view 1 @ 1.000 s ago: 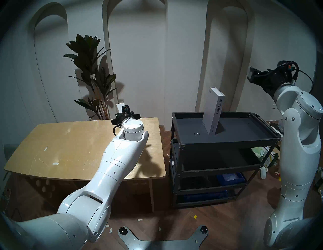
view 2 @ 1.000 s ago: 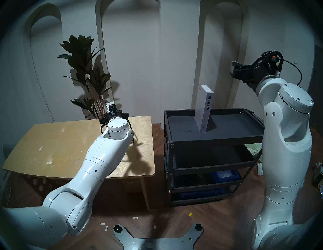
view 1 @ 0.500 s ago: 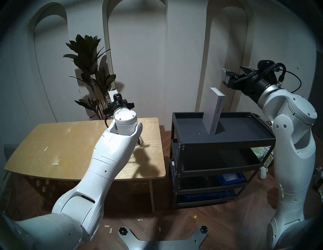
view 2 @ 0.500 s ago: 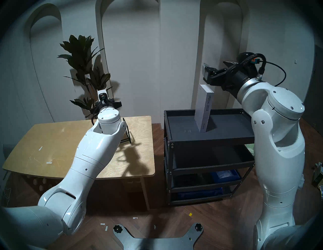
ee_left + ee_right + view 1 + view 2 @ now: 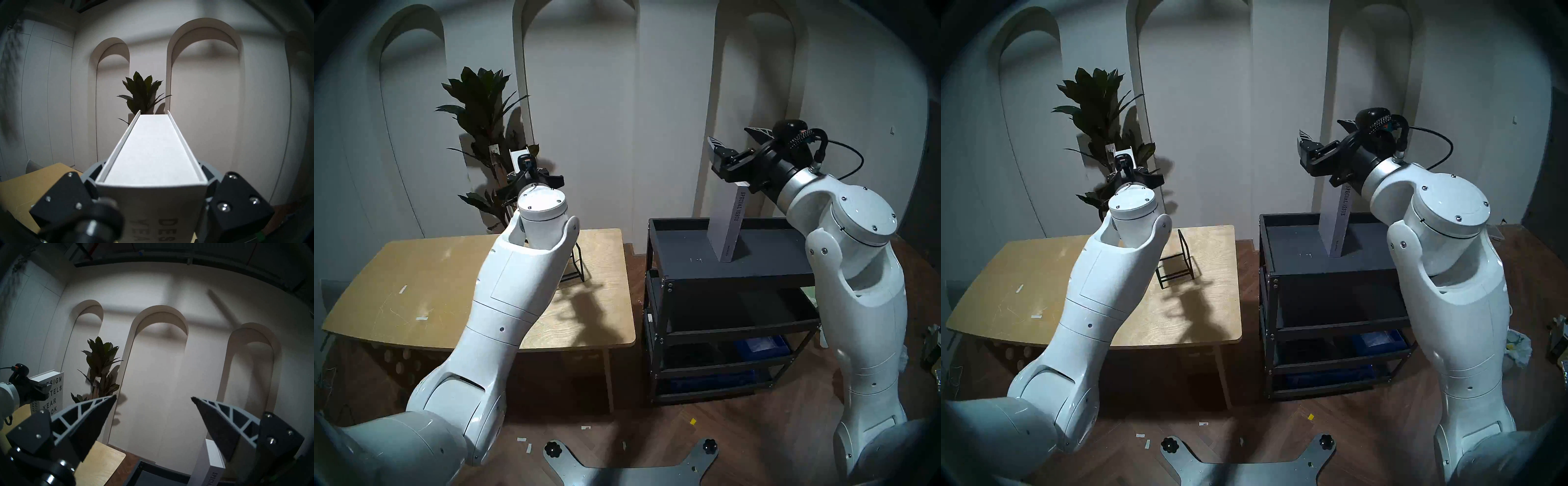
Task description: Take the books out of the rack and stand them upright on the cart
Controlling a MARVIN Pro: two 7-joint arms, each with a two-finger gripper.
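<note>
On the cart (image 5: 755,271) top shelf, head left view: tall book (image 5: 729,225) stands upright, spine "SPECIAL ISSUE" facing out. Right claw (image 5: 736,141) above its top edge, fingers spread wide, gripping nothing. Left claw (image 5: 531,176) raised over the surface (image 5: 432,288), mostly hidden behind the wrist. Rack (image 5: 577,268) on the surface, half behind the left arm.

Head right view: rack (image 5: 1176,259) seen clear with no book in it, near the surface's far right corner. Tall book (image 5: 1338,220) upright on cart (image 5: 1331,268).

Left wrist: left claw (image 5: 151,191) clamped on the short book (image 5: 151,152), fingers on both covers.

Right wrist: right claw (image 5: 153,398) wide open, holding nothing; tall book (image 5: 211,463) just below the right finger. Short book (image 5: 51,392) in the left claw (image 5: 36,389), up off the surface.
</note>
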